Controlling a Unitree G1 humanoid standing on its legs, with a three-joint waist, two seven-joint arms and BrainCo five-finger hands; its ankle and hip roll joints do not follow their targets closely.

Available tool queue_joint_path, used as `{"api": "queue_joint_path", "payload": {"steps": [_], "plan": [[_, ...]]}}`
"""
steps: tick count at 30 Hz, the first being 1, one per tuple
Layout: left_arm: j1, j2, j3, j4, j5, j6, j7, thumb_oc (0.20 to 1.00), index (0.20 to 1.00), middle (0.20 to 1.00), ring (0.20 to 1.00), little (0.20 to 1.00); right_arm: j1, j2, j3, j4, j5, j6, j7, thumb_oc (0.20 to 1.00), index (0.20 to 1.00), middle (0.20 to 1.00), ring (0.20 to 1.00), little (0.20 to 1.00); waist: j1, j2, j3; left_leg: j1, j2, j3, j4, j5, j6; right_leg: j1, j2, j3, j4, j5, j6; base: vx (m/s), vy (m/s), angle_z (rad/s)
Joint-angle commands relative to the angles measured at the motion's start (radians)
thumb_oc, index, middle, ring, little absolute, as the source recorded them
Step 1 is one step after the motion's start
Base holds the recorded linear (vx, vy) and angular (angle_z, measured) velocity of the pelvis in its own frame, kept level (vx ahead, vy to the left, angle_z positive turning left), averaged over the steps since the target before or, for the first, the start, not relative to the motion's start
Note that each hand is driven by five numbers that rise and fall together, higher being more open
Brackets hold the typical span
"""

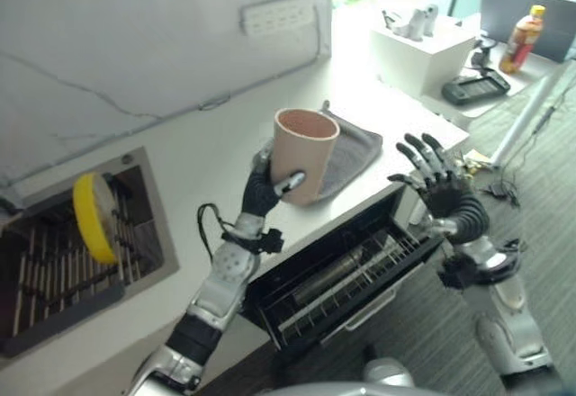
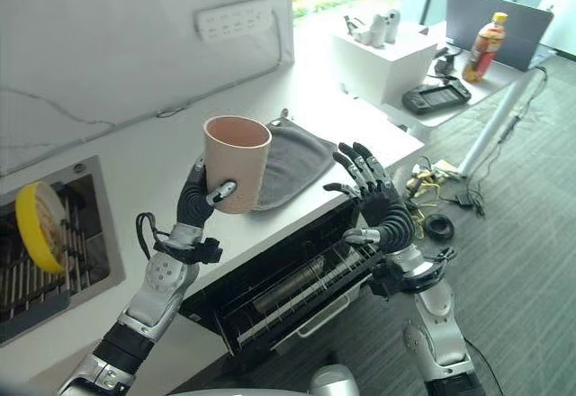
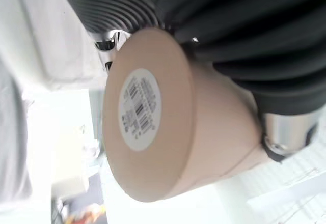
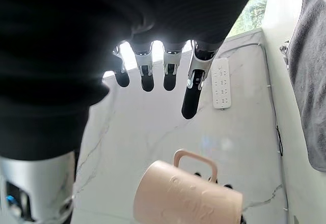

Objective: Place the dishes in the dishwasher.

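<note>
One pink mug (image 1: 304, 155), light, rigid, smooth-walled, grasped around its body by left hand (image 1: 264, 189); right hand (image 1: 438, 184) splayed, empty, at 3 o'clock.

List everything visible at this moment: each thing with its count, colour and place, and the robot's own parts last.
Pink plastic mug with a handle: 1, pale pink, held upright above the counter's front edge.
Grey cloth mat: 1, grey, flat on the white counter, behind the mug.
Yellow round plate: 1, yellow, standing on edge in the sink rack.
Dishwasher rack: 1, dark with metal wires, pulled out below the counter.
White power strip: 1, white, on the marble wall.
Orange drink bottle: 1, orange with yellow cap, on the far desk.
Left hand: curled round the mug.
Right hand: open, fingers spread, raised above the rack.
</note>
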Motion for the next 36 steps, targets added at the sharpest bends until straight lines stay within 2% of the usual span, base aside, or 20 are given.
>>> {"api": "queue_joint_path", "payload": {"steps": [1, 4, 10, 16, 26, 31, 36], "plan": [[-0.065, 0.046, 0.051, -0.047, 0.111, -0.141, 0.106, 0.2, 0.2, 0.2, 0.2, 0.2, -0.069, 0.023, -0.011, 0.0, -0.004, 0.024, -0.058, 1.0, 1.0, 1.0, 1.0, 1.0, 0.021, -0.052, 0.013, 0.095, -0.03, -0.037, 0.062, -0.211, 0.044, -0.031, -0.01, -0.075, 0.049, -0.056, 0.011, 0.01, -0.058, 0.27], [-0.049, 0.063, 0.059, -0.079, 0.182, -0.168, 0.158, 0.2, 0.2, 0.2, 0.2, 0.2, -0.099, 0.019, 0.019, 0.011, 0.018, 0.061, -0.065, 1.0, 1.0, 1.0, 1.0, 1.0, 0.049, -0.055, 0.008, 0.095, -0.028, -0.06, 0.049, -0.204, 0.039, -0.017, -0.006, -0.09, 0.044, -0.064, 0.005, 0.02, -0.053, 0.32], [-0.048, 0.085, 0.024, -0.066, 0.258, -0.151, 0.19, 0.2, 0.2, 0.2, 0.2, 0.2, -0.16, 0.005, 0.087, 0.029, 0.013, 0.115, -0.09, 1.0, 1.0, 1.0, 1.0, 1.0, 0.085, -0.057, 0.001, 0.098, -0.027, -0.094, 0.032, -0.196, 0.032, 0.0, 0.0, -0.109, 0.042, -0.076, -0.003, 0.02, -0.027, 0.22], [-0.052, 0.098, -0.011, -0.031, 0.316, -0.121, 0.207, 0.2, 0.2, 0.2, 0.2, 0.2, -0.204, 0.0, 0.142, 0.044, -0.033, 0.131, -0.108, 1.0, 1.0, 1.0, 1.0, 1.0, 0.106, -0.057, -0.004, 0.102, -0.025, -0.113, 0.023, -0.191, 0.029, 0.013, 0.003, -0.118, 0.038, -0.081, -0.007, 0.02, -0.014, 0.12], [-0.08, 0.093, -0.066, 0.012, 0.31, -0.071, 0.17, 0.2, 0.2, 0.2, 0.2, 0.2, -0.295, 0.001, 0.213, 0.041, -0.116, 0.168, -0.166, 1.0, 1.0, 1.0, 1.0, 1.0, 0.116, -0.053, -0.004, 0.107, -0.025, -0.122, 0.022, -0.188, 0.027, 0.024, 0.005, -0.113, 0.029, -0.078, -0.008, 0.0, -0.001, 0.04], [-0.095, 0.084, -0.092, 0.034, 0.314, -0.023, 0.165, 0.2, 0.2, 0.2, 0.2, 0.2, -0.335, 0.008, 0.233, 0.035, -0.132, 0.179, -0.175, 1.0, 1.0, 1.0, 1.0, 1.0, 0.118, -0.053, -0.004, 0.11, -0.023, -0.123, 0.022, -0.188, 0.025, 0.027, 0.006, -0.111, 0.028, -0.077, -0.008, 0.0, 0.0, 0.0], [-0.107, 0.081, -0.111, 0.058, 0.327, -0.022, 0.16, 0.2, 0.2, 0.2, 0.2, 0.2, -0.365, 0.014, 0.255, 0.038, -0.106, 0.205, -0.166, 1.0, 1.0, 1.0, 1.0, 1.0, 0.119, -0.052, -0.001, 0.112, -0.022, -0.123, 0.023, -0.186, 0.024, 0.029, 0.007, -0.108, 0.027, -0.076, -0.009, 0.0, 0.0, 0.0]]}}
